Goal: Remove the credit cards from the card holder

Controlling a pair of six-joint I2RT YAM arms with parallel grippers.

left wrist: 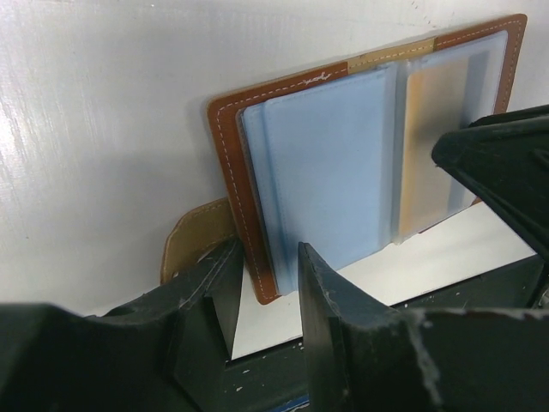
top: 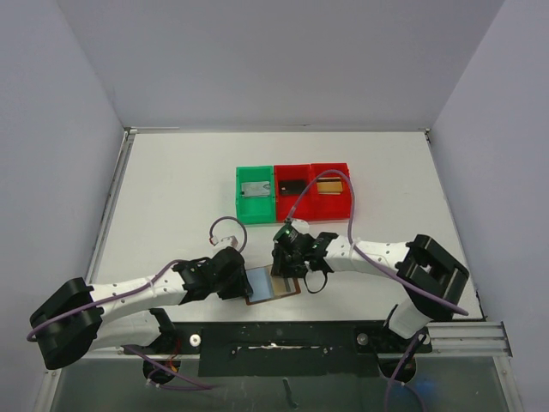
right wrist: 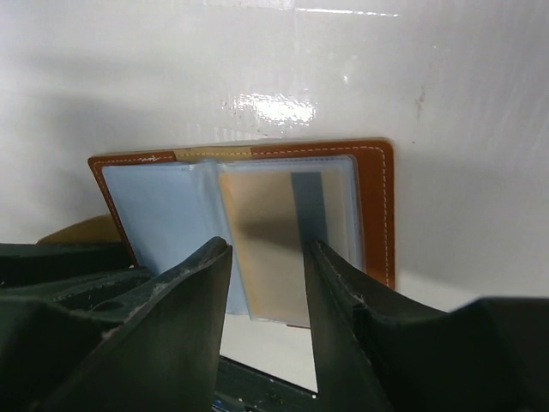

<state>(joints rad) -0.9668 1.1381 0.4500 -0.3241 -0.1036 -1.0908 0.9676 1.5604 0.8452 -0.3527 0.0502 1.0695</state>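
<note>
From my console I see the card holder lying opened flat on the white table, near the front edge between the two arms, with its brown cover down and its pale blue-grey pockets facing up. The left gripper stands over the holder's left half with its jaws parted. One finger is over the blue pocket and the other is just outside the stitched brown edge, so nothing is pinched between them. The right gripper is over the right half, also with a clear gap between its jaws, and through that gap I see a gold-yellow card sitting inside a cloudy transparent sleeve (a darker stripe runs down one side of it). I cannot tell whether either set of fingertips actually presses on the holder. Further back, well apart from the holder, three small bins stand side by side and touching. The green bin holds a grey card, the middle red bin holds a dark card, and the right red bin holds a golden-brown card.
</note>
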